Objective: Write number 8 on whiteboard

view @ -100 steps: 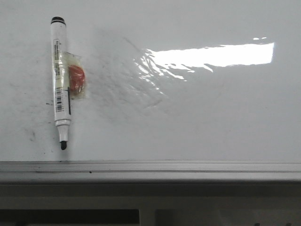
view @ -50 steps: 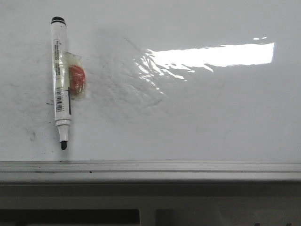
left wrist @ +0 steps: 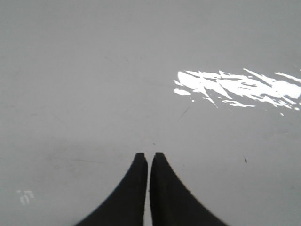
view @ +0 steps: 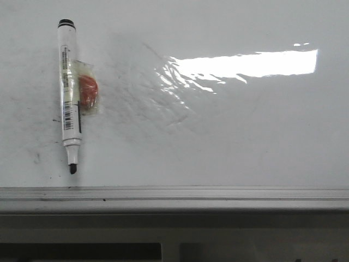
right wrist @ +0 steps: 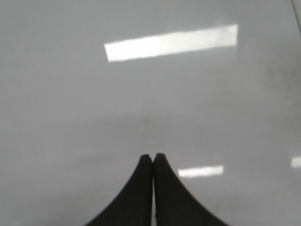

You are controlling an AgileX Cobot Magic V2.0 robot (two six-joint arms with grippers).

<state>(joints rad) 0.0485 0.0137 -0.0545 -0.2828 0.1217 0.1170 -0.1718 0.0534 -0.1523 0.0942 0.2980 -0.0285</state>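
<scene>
The large glossy white whiteboard [view: 229, 136] lies flat with faint grey smudges, a bright glare patch and a grey metal edge rail [view: 174, 196]; no number 8 shows on it anywhere, so the writing looks not yet begun. A white-barrelled marker with a black tip and black end cap [view: 69, 93] rests on the board, uncapped, with a small orange-red lump in clear wrap [view: 88, 93] touching its side. I judge the marker light, stiff and smooth enough to roll or slip, so the best hold is across the middle of the barrel, clear of the tip and the wrapped lump. The left pincer [left wrist: 149, 157] hangs above bare board with its dark fingers nearly pressed together, only a thin slit between them, gripping nothing; the marker is nowhere ahead of it in its wrist view. The right pincer [right wrist: 153, 157] likewise hovers over bare board, fingers closed tip to tip and empty, the marker out of its sight.
</scene>
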